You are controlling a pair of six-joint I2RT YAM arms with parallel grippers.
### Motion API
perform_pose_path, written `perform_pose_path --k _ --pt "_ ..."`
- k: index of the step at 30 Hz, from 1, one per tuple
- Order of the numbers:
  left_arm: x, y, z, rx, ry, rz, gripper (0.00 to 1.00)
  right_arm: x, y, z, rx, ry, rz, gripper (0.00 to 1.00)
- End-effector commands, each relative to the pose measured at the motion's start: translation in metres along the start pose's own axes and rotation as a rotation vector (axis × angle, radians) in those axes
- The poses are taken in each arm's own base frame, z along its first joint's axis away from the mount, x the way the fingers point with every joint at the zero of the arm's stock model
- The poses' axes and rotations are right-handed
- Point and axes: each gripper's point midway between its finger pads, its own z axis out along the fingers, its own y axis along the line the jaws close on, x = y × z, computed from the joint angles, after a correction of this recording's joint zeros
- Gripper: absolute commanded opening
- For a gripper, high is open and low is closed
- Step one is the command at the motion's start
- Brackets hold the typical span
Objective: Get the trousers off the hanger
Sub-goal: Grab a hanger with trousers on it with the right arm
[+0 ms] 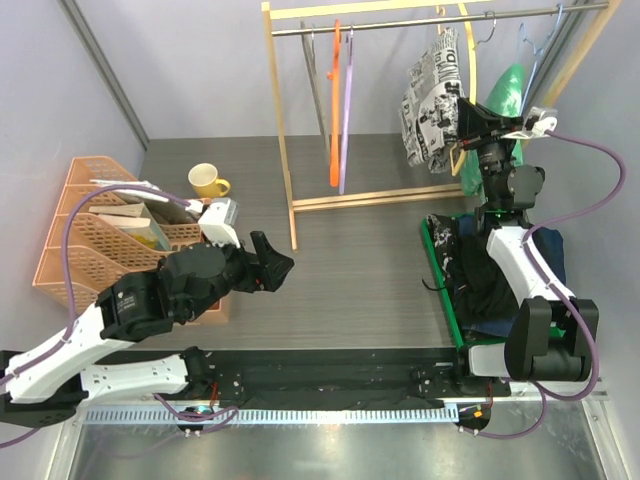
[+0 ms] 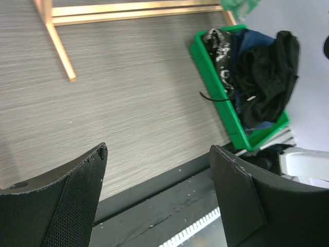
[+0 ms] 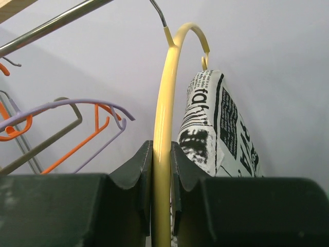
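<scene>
The left fingers [image 1: 268, 256] hang over the bare worktop [image 1: 360, 250] at the lower left of the top view. They are spread wide with nothing between them. Their own wrist view shows both black pads [image 2: 77, 195] well apart, with the green bin [image 2: 226, 110] beyond them at the upper right of that frame.

That view separates what the top view blurs: three trousers heaped in the bin. These are the black-and-white marbled pair [image 2: 218, 43], the navy denim pair [image 2: 253, 40] and the plain black pair [image 2: 270, 72], which is piled toward the right.

Farther back, at the upper right of the top view, the right fingers [image 1: 478, 120] reach the wooden rack [image 1: 280, 120]. Their wrist view shows them closed on the yellow hanger [image 3: 160, 128], its rod pinched between the two pads. The newspaper-print pair [image 3: 216, 123] hangs just right of it.

The top view shows the green-and-white mottled pair [image 1: 507, 92], hanging at the right end of the metal rail [image 1: 400, 25]. That makes two pairs on the rack and three in the bin, five in all.

Three bare hangers, the grey hanger [image 1: 313, 75], the orange hanger [image 1: 335, 110] and the purple hanger [image 1: 347, 110], hang on the left part of the rail. One yellow mug [image 1: 208, 181] and one orange file rack [image 1: 85, 235] stand at the left.
</scene>
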Motion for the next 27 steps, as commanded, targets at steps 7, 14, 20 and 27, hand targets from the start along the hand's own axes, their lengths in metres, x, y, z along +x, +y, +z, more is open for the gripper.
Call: perform_pose_path --k 7,14,20,27 --pt "-0.009 0.006 0.014 -0.09 -0.017 0.031 0.8 -0.113 0.066 -0.017 -0.275 -0.488 -0.075 0.01" --pt "-0.001 0.003 0.025 -0.075 0.019 0.016 0.8 -0.122 0.075 -0.022 -0.308 -0.513 -0.086 0.01" --pt "-0.003 0.007 0.018 -0.066 0.006 -0.019 0.8 -0.139 0.088 -0.016 -0.37 -0.555 -0.073 0.01" --pt "-0.006 0.012 0.019 -0.093 0.007 -0.013 0.8 -0.144 0.093 -0.017 -0.399 -0.586 -0.083 0.01"
